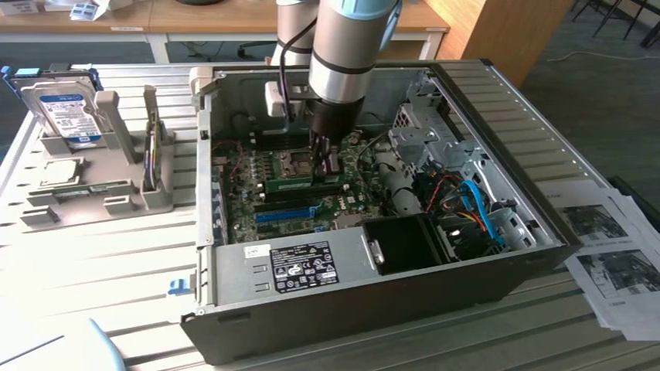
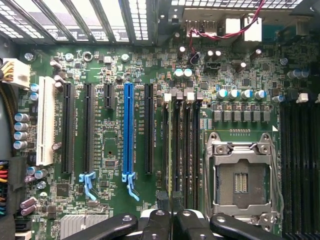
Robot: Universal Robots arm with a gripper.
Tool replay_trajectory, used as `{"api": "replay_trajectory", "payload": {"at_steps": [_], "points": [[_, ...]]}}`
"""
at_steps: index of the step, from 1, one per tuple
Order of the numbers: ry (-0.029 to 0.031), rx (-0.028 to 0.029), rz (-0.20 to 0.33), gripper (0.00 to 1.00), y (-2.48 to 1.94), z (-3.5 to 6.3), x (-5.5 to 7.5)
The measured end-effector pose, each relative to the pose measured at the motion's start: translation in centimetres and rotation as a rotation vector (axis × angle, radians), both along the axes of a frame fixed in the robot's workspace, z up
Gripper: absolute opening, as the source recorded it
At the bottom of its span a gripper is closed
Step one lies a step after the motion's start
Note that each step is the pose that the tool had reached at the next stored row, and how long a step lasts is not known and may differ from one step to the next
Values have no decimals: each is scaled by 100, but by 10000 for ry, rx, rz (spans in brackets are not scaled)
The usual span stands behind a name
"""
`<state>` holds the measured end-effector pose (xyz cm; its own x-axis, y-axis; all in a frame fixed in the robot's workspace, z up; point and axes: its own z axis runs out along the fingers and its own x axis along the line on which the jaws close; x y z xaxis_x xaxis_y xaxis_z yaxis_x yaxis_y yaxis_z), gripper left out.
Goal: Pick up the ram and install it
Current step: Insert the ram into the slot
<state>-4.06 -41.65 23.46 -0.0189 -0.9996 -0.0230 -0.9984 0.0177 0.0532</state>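
Held the ram (image 1: 299, 185) clamped edge-on in the closed jaws of the gripper (image 2: 172, 216), directly between and beneath them, long axis running straight ahead of the jaws along the black memory slots (image 2: 187, 150), beside the CPU socket (image 2: 242, 175), apparently at or in one slot.

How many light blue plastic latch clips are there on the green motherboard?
2. One light blue clip sits at the end of the long blue slot; the other at the end of a nearby long black slot. More may be hidden.
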Motion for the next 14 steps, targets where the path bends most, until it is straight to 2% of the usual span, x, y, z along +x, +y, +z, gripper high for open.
{"api": "replay_trajectory", "payload": {"at_steps": [14], "points": [[0,0,0,11,0,-24,-1]]}}
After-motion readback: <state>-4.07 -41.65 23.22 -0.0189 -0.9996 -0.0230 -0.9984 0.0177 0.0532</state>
